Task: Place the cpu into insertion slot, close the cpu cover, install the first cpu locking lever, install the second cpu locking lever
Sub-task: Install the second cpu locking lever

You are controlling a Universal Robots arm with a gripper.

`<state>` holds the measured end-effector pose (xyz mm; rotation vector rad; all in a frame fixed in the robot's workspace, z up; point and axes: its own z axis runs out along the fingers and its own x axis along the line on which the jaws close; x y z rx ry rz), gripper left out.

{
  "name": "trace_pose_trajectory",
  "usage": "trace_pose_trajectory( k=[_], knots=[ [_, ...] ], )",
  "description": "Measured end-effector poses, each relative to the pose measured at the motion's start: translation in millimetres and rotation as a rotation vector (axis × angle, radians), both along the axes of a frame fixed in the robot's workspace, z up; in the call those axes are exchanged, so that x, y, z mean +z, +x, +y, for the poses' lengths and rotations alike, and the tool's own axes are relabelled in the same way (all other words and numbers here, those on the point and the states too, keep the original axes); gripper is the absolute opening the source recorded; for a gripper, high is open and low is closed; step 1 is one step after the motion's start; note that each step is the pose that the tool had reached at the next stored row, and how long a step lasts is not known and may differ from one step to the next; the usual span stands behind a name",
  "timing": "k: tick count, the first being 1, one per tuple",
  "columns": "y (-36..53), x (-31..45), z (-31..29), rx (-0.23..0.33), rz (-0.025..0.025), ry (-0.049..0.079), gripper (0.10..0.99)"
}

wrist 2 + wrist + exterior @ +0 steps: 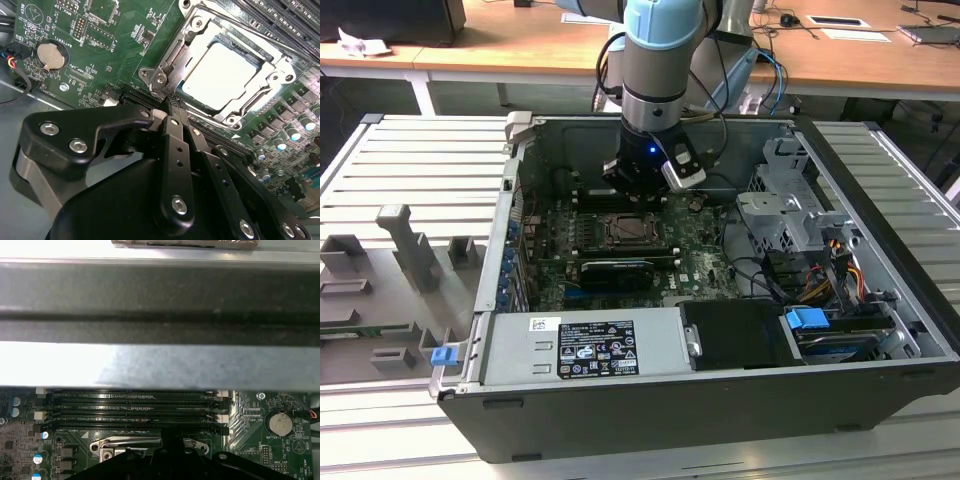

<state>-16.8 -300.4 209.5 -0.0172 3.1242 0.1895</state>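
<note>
The cpu (225, 75), pale and silvery, lies in the insertion slot (625, 232) on the green motherboard. The cpu cover (196, 36) lies flat over it as a silvery frame, with the chip showing through its cut-out. A silvery locking lever (167, 67) runs along one side of the socket. Its curled end (156, 91) sits at the socket's corner. My gripper (173, 104) is shut, and its black fingertips (176, 116) stand right by that lever end; I cannot tell whether they touch it. In the exterior view the gripper (642, 192) hangs just behind the socket.
Long black memory slots (135, 410) run beside the socket, close to the case's grey back wall (160, 365). A coin battery (51, 55) sits on the board. A drive cage (790, 215) and cables (820, 280) fill the exterior view's right of the case.
</note>
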Motion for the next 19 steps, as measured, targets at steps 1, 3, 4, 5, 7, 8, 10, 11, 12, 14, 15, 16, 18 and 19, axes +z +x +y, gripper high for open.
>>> trace_pose_trajectory(
  k=[1,3,4,5,7,8,10,11,12,14,15,16,18,19],
  knots=[
    [0.0,0.0,-0.3,0.0,0.0,0.0,0.106],
    [0.0,0.0,-0.6,0.0,0.0,0.0,0.106],
    [0.0,0.0,-0.8,0.0,0.0,0.0,0.106],
    [0.0,0.0,-1.1,0.0,0.0,0.0,0.106],
    [0.0,0.1,-2.0,0.0,0.0001,0.0,0.106],
    [0.0,0.0,-2.3,0.0,0.0,0.0,0.106],
    [0.0,0.0,-2.6,0.0,0.0,0.0,0.106],
    [0.0,0.5,-2.7,0.0,0.0001,0.0,0.106],
    [0.0,1.4,-2.7,0.0,0.0001,0.0,0.106],
    [0.0,2.8,-2.7,0.0,-0.0001,0.0,0.106],
    [0.0,2.8,-2.6,0.0,-0.0001,0.0,0.106],
    [0.0,2.9,-2.7,0.0,-0.0001,0.0,0.106],
    [0.0,2.9,-3.3,0.0,0.0,0.0,0.106],
    [0.0,2.9,-3.5,0.0,0.0,0.0,0.106]
  ],
)
